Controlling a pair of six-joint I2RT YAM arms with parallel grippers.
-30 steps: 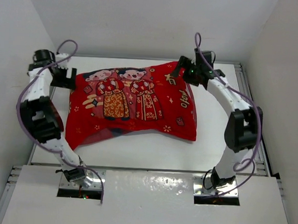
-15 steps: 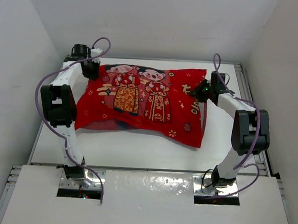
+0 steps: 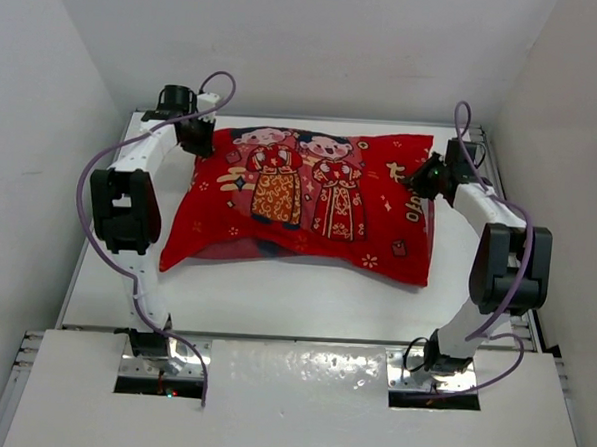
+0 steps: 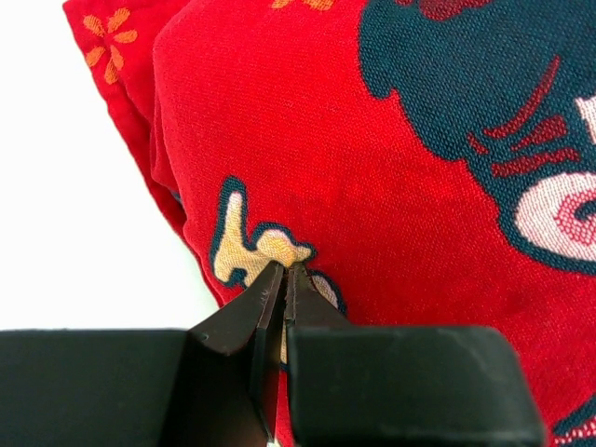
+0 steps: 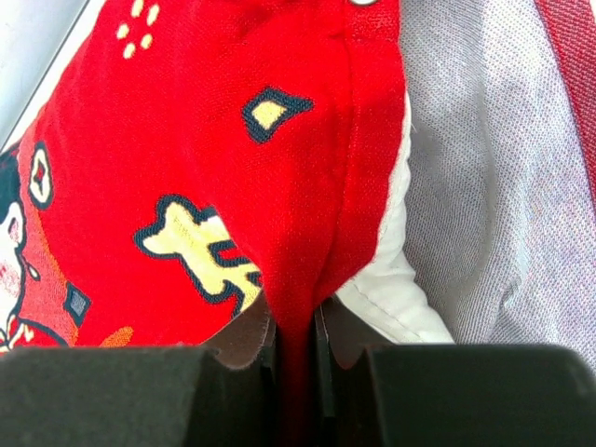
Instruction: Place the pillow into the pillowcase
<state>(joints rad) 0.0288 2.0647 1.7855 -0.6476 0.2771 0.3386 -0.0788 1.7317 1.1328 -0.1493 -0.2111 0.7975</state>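
Note:
The red pillowcase with two cartoon figures lies plump on the white table, its long side running left to right. My left gripper is at its far left corner; in the left wrist view its jaws are shut on a pinch of printed fabric. My right gripper is at the case's right end, shut on a fold of red cloth. The white pillow peeks out beside that fold, inside the case. The greyish inner side of the case shows past it.
The white table is boxed in by white walls at the left, back and right. A metal rail runs along the right edge. Bare surface lies between the case and the arm bases.
Both grippers went from open beside the case to shut on its ends. The pillowcase has shifted right and towards the back, stretched flatter between the two arms.

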